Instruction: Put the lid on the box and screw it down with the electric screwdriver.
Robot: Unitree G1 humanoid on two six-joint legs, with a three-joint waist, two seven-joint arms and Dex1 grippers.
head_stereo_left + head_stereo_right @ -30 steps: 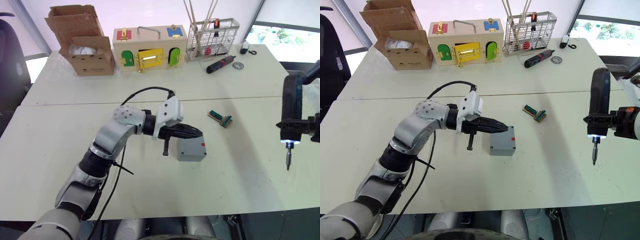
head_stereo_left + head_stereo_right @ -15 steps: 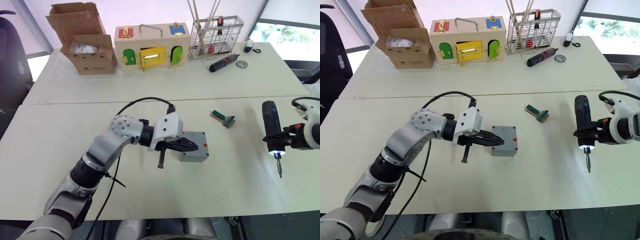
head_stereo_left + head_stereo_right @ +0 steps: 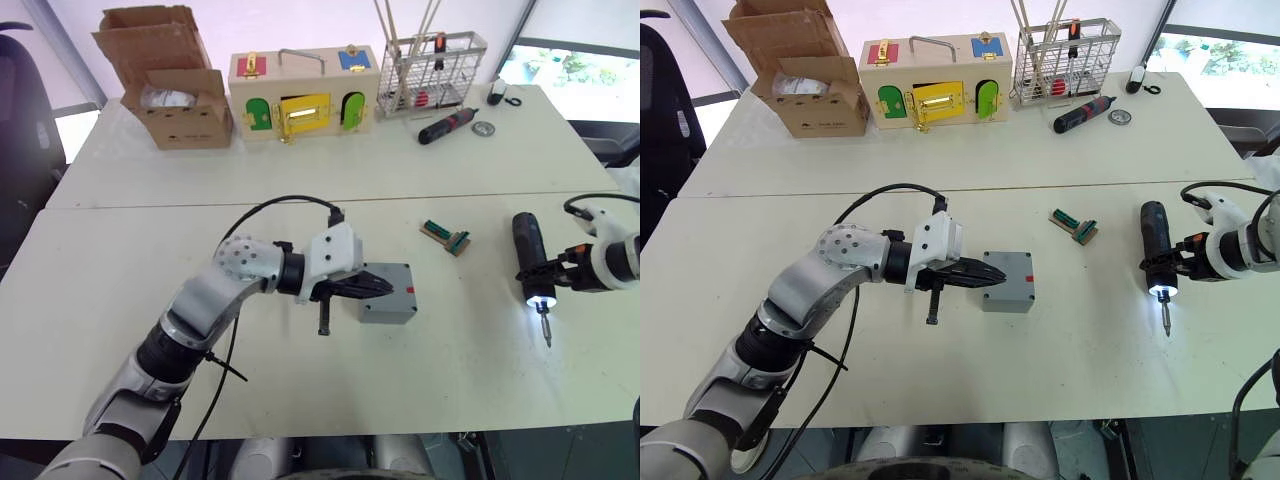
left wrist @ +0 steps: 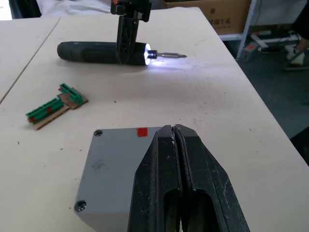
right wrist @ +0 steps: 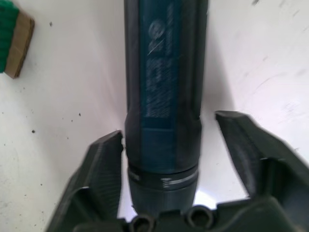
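Since the earlier frames the electric screwdriver [image 3: 1157, 250] has come down from an upright carry at the right edge to lie low over the white table [image 3: 1080, 340], and the right arm has drawn inward with it. Its long axis now runs from the far side toward the robot, metal bit nearest the robot, tip lamp lit and casting a bright patch on the table.

The right tool [image 5: 186, 159] stands with its fingers [image 5: 99, 159] spread to either side of the dark barrel; one finger is at the barrel, the other stands off it with a gap, so the tool is apart and not clamped.

The left tool [image 4: 175, 133] has its two fingers pressed together, nothing between them, resting over the top of the box [image 3: 387, 292].

The box sits near the middle of the near table, red mark on the side facing the screwdriver, a screw head visible in a top corner in the left wrist view. The lid appears to be on it already.

A green terminal block [image 3: 444, 237] lies between box and screwdriver, apart from both.
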